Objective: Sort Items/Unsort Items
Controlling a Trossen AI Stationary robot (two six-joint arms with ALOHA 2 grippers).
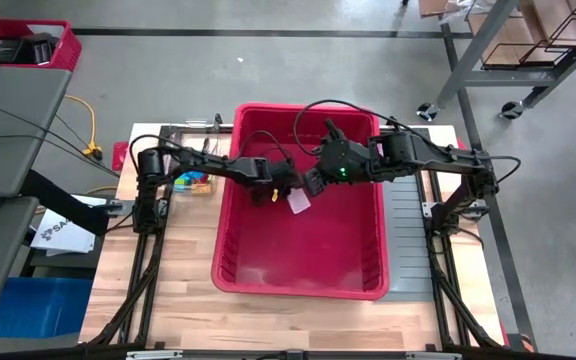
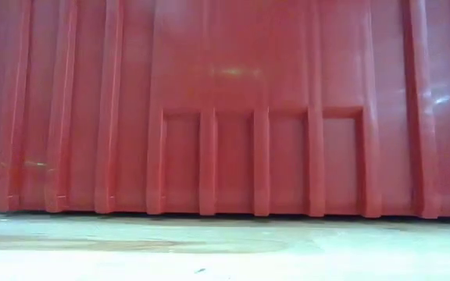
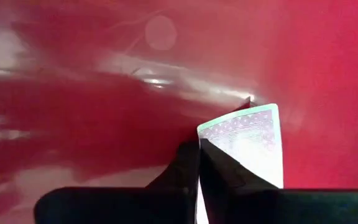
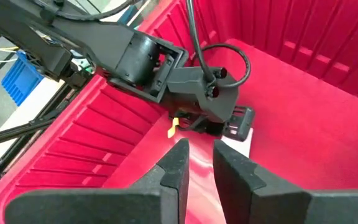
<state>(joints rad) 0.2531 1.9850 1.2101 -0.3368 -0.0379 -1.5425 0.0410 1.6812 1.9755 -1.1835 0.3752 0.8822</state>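
On the left part of the bench, just outside the red bin's left wall, a small cluster of coloured blocky items lies under the left arm; orange, blue and green show, but the pieces are too small to count.

The left arm reaches from there over the bin wall. Its left claw hangs inside the bin near the middle, clamped tight on a thin playing card with a patterned back, pinched near its upper left edge so the rest spreads to the right of and down beside the fingers. From above, the card shows as a pale slip just right of the claw.

The right claw hovers just right of the left one, over the bin, with a narrow gap between its fingers and nothing in them.

The visible bin floor looks bare, though the arms hide part of it. I judge the sorting to be early or mid-way: one card in hand, the blocky pieces not yet handled.
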